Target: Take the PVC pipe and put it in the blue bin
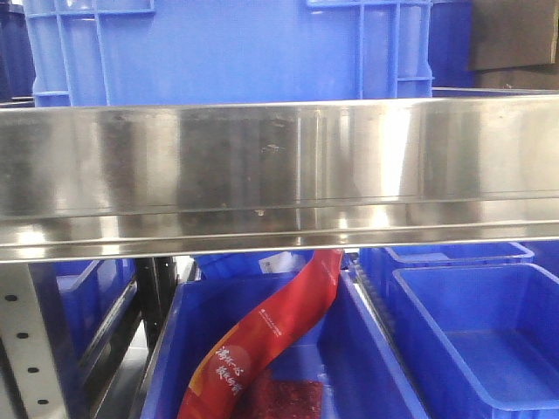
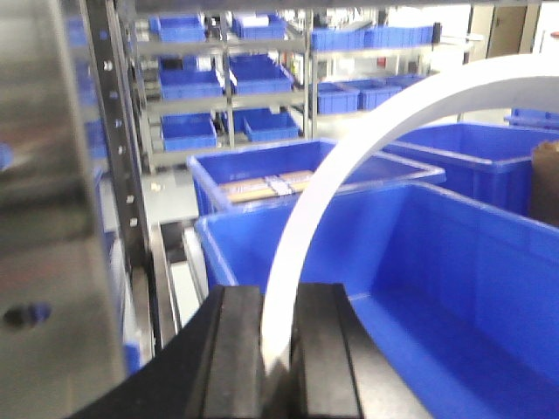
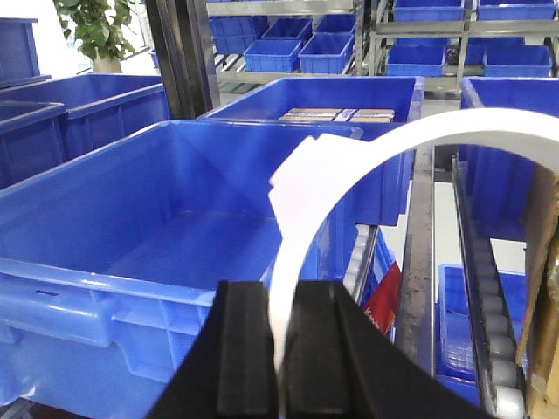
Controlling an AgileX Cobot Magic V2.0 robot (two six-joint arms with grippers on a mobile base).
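Left wrist view: the left gripper (image 2: 278, 301) has its two black fingers (image 2: 234, 349) pressed flat against both faces of the PVC pipe (image 2: 297, 236), with no gap showing. From the jaws the pipe arcs up and off to the right, above the near wall of a blue bin (image 2: 437, 253). A second bin (image 2: 205, 179) sits just beyond, with flat cartons (image 2: 262, 185) in it. A perforated shelf post (image 2: 118, 131) stands at the left.

Right wrist view: the right gripper (image 3: 281, 292) is likewise closed tight on a second white arc (image 3: 288, 236), which curves up and to the right. A squared-off end (image 3: 306, 166) shows partway up. Whether the two arcs are one piece cannot be told. A large bin (image 3: 87, 332) lies ahead and left, and a roller track (image 3: 493, 349) runs along the right.

Front view: a steel shelf rail (image 1: 279, 166) crosses the frame. Below it, a red bag (image 1: 271, 332) lies in a bin (image 1: 166, 349).
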